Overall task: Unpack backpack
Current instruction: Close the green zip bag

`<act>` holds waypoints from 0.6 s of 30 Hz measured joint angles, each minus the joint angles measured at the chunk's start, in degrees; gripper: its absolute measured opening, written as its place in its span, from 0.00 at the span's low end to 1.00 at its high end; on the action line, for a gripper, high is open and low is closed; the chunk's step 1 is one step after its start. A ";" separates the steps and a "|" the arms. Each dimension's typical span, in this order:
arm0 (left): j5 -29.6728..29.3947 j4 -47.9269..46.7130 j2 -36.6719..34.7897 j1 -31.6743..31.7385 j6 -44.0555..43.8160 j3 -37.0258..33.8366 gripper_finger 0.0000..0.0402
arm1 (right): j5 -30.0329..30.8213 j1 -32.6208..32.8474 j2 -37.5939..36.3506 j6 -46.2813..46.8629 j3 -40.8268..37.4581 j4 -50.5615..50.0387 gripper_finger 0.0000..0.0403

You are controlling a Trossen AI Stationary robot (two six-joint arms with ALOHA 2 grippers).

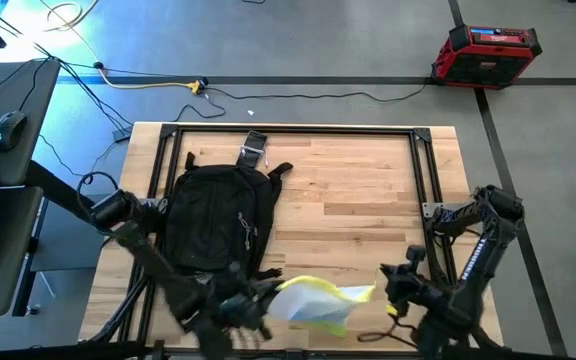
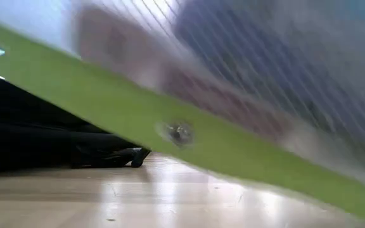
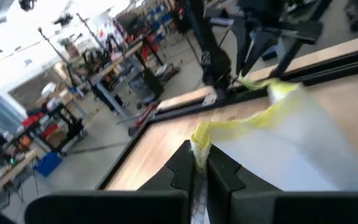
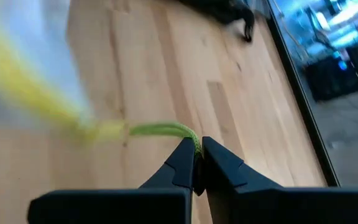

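Both grippers, left (image 3: 199,177) and right (image 4: 196,163), pinch a translucent pouch (image 1: 313,301) with neon-yellow trim by its ends, apparently just off the table. Large black fabric backpack (image 1: 213,220) lies lengthwise, straps toward the table's far edge.

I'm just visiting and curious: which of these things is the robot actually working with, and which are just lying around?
In use:
backpack
translucent pouch with yellow trim
left hand and right hand, each pinching the pouch's trim

Lying about:
red case on the floor
yellow cable

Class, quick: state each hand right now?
Left hand: closed on the pouch trim.
Right hand: closed on the pouch's yellow loop.
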 joint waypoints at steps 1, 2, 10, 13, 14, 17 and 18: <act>0.42 -0.08 0.09 1.31 -0.78 -0.33 0.00 | -0.55 -0.79 0.00 -0.23 -0.33 0.01 0.00; 0.63 -0.27 0.12 2.42 -1.40 -0.53 0.00 | -1.10 -1.56 -0.03 -0.98 -0.50 0.08 0.00; 2.38 -0.19 0.19 11.42 -8.47 -2.35 0.00 | -3.45 -9.41 -2.11 -11.61 -0.58 0.06 0.00; 8.60 0.02 0.17 15.31 -10.48 -2.46 0.00 | -3.67 -12.67 -3.66 -14.37 -0.65 0.15 0.00; 11.13 -0.02 0.17 16.52 -10.76 -2.54 0.00 | -3.68 -13.70 -4.35 -15.56 -0.65 0.15 0.00; 17.48 0.18 0.69 20.47 -12.99 -2.58 0.00 | -3.96 -16.09 -5.96 -18.27 -0.65 0.08 0.00; 18.83 0.09 0.84 21.67 -14.10 -2.58 0.00 | -4.54 -16.72 -6.51 -19.35 -0.65 0.10 0.00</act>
